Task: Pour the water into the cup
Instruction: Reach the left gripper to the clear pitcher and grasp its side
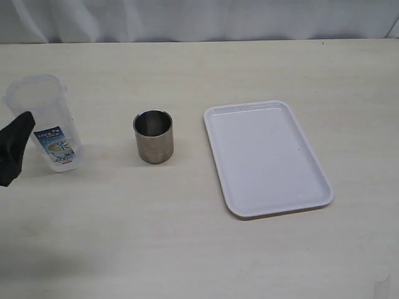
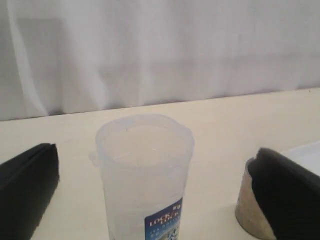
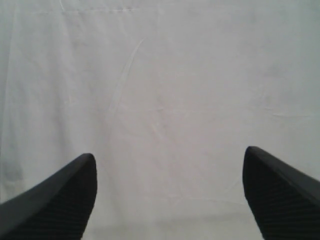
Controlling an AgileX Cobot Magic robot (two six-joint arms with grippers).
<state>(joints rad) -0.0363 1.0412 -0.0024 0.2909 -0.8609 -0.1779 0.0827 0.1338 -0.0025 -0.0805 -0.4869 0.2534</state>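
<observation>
The steel cup (image 1: 153,136) stands upright on the table left of centre; in the left wrist view its side (image 2: 250,215) shows partly behind a finger. A tall clear plastic pitcher (image 1: 47,123) with a blue-white label stands at the far left, upright, and fills the middle of the left wrist view (image 2: 144,175). My left gripper (image 1: 14,149) is open, its black fingers (image 2: 25,190) wide on either side of the pitcher without touching it. My right gripper (image 3: 170,200) is open and empty, facing a white curtain; it is out of the exterior view. No water stream is visible.
A white rectangular tray (image 1: 268,159) lies right of the cup. A white curtain (image 1: 199,18) hangs behind the table's far edge. Bare tabletop (image 1: 187,249) lies in front of the cup and tray.
</observation>
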